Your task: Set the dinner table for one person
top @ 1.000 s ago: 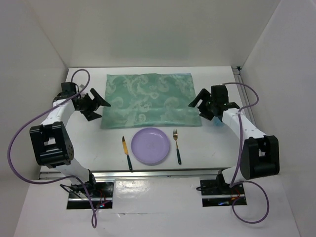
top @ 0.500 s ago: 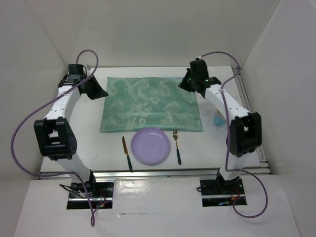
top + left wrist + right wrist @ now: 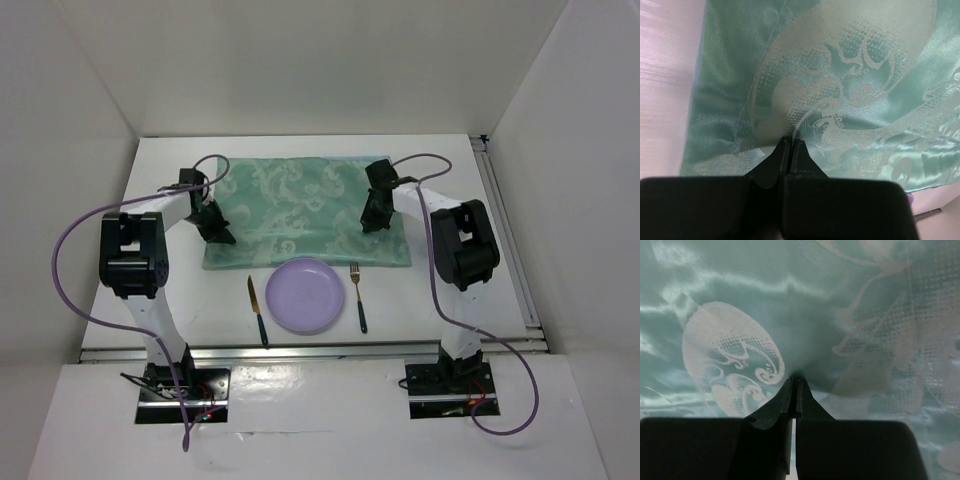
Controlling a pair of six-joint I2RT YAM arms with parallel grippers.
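White worktop [image 3: 400, 300] holds everything; both jaws pinch the teal placemat [image 3: 300, 205], with plate [image 3: 305, 296], knife [image 3: 257, 310] and fork [image 3: 357, 298] nearer the arms' bases, apparently not yet placed.

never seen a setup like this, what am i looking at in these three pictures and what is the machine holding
These are two robot arms bolted at the near edge of a white table. The wide picture comes from a fixed camera above and behind them. The two close-ups come from a small camera on each wrist, looking along that arm's own fingers. On the table lies a teal-green patterned cloth mat. Nearer the arms is a purple plate, with a knife on its left and a fork on its right. The left tool and the right tool are both shut. Each pinches a bit of the cloth mat, which puckers at the fingertips.
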